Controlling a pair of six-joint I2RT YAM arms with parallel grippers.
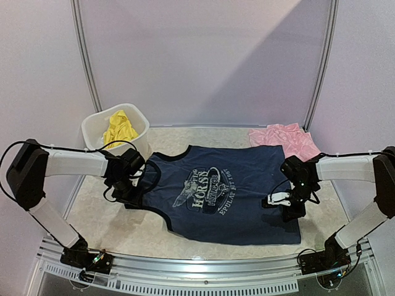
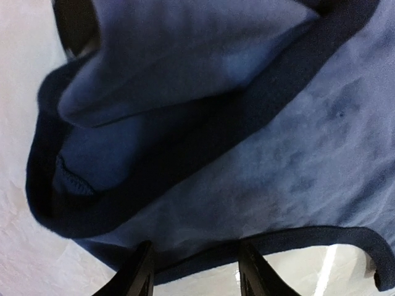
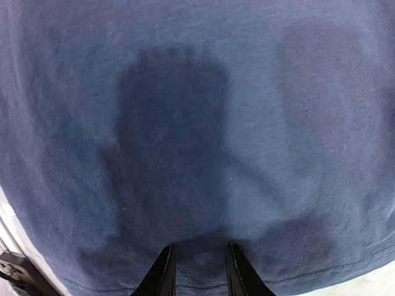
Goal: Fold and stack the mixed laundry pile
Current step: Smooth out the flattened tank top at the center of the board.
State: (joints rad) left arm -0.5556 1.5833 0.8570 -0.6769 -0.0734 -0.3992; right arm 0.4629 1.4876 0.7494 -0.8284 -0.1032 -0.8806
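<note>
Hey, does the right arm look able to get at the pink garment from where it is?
Probably yes. The pink garment lies just beyond the right gripper on that arm's side, with nothing on it or between them. The gripper is low over the navy top, so it would have to lift away first.

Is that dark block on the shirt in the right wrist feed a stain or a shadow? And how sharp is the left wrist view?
Right wrist view: the dark block on the navy top is soft-edged and shaped like the right gripper, so likely its shadow, not a stain. Left wrist view: the bunched fabric is slightly blurred; glare on the table below the hem.
</note>
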